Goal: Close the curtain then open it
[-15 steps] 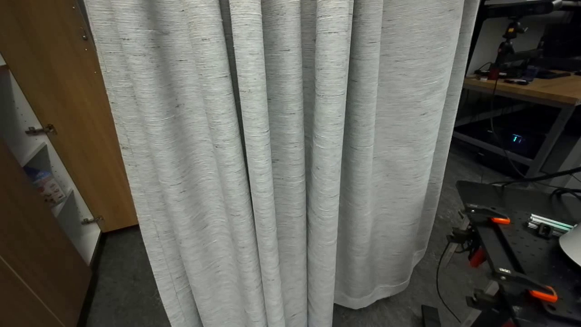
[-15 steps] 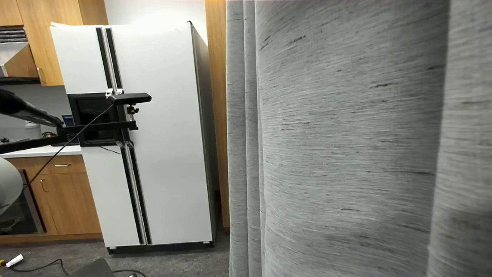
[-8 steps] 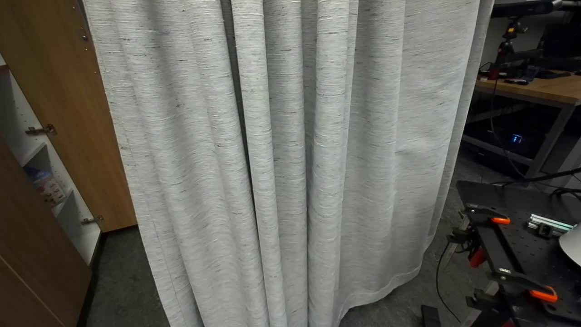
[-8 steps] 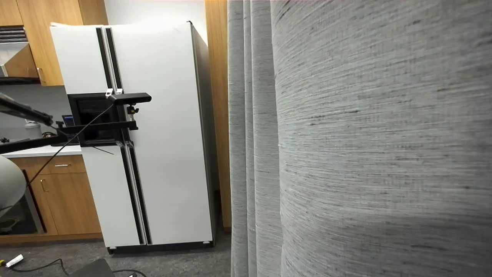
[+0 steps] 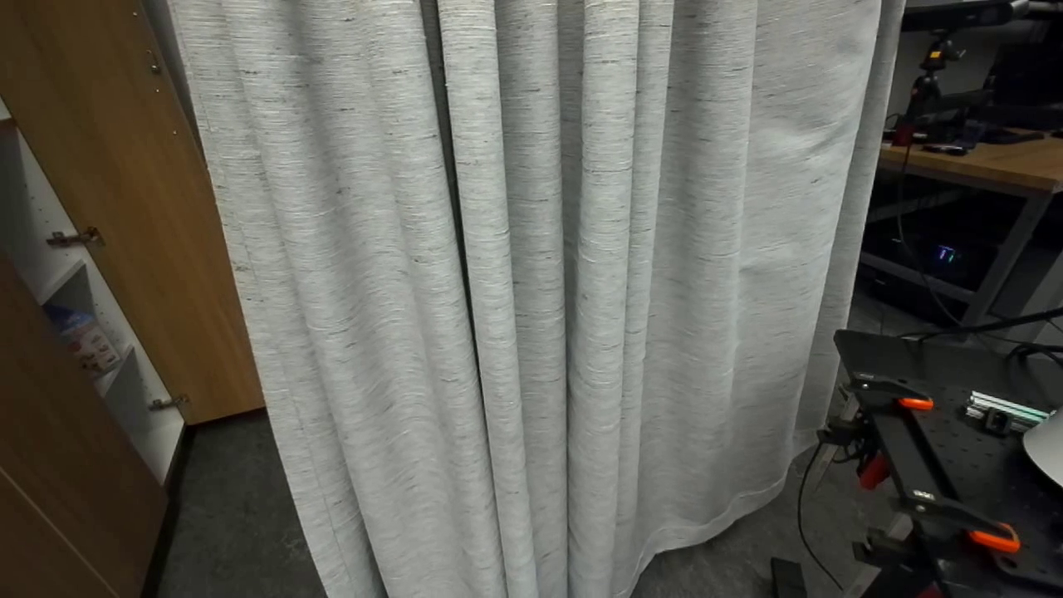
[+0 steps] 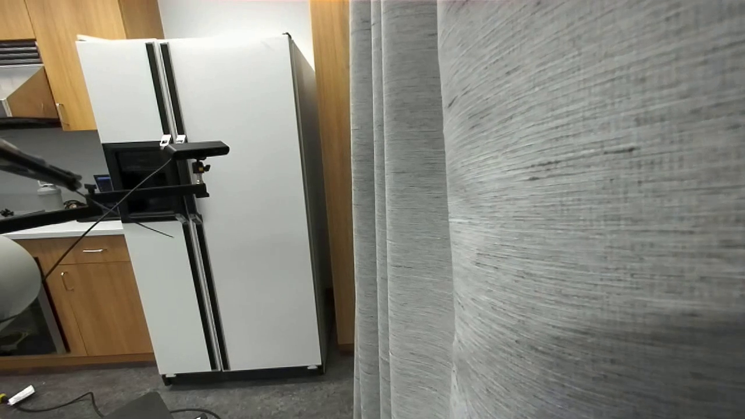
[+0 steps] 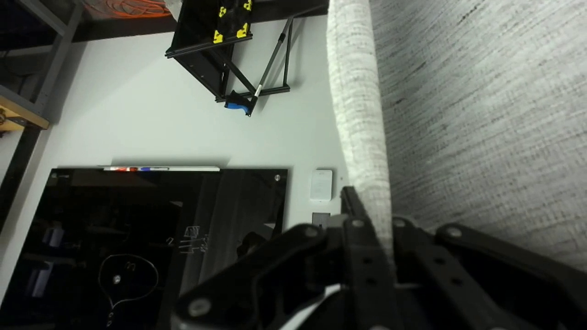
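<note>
Low in the wrist view, you have the black, jointed fingers [image 7: 365, 263] in line with, and clenched on, an edge of the light grey, heathered woven curtain [image 7: 477, 117]. In both exterior views, the curtain hangs in deep vertical folds.

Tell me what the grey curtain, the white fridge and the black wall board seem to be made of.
Grey curtain: woven fabric, matte; dark flecked threads and soft folds show it, but not which fibre.
White fridge: probably painted metal, smooth; its flat, even front suggests it, though plastic is possible.
Black wall board: likely glass, glossy; reflections show in it, though polished plastic could look alike.
</note>
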You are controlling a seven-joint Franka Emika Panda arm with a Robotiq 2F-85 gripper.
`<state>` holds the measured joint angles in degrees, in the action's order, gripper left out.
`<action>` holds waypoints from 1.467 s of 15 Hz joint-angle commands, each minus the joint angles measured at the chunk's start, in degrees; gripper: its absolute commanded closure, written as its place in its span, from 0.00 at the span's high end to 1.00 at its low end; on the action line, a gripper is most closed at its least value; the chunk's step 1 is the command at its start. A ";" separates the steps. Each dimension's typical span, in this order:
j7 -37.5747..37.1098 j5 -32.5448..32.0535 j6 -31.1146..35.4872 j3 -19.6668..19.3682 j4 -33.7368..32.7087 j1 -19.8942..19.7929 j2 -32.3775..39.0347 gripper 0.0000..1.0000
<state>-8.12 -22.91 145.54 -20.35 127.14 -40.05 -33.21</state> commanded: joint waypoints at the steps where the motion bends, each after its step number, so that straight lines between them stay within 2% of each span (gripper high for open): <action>1: 0.77 1.86 1.88 -1.73 -3.57 -1.54 4.89 0.00; 5: 0.84 2.87 3.97 -3.27 -7.04 -1.97 8.27 0.00; 7: 2.02 4.61 4.23 -4.53 -8.63 -0.83 9.15 0.00; 17: 0.62 5.28 5.08 -7.13 -15.54 -2.78 13.75 0.00; 22: -0.74 4.02 5.62 -6.58 -17.61 -4.98 14.68 0.00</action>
<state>-7.92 -18.99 149.14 -26.82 112.23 -42.41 -21.54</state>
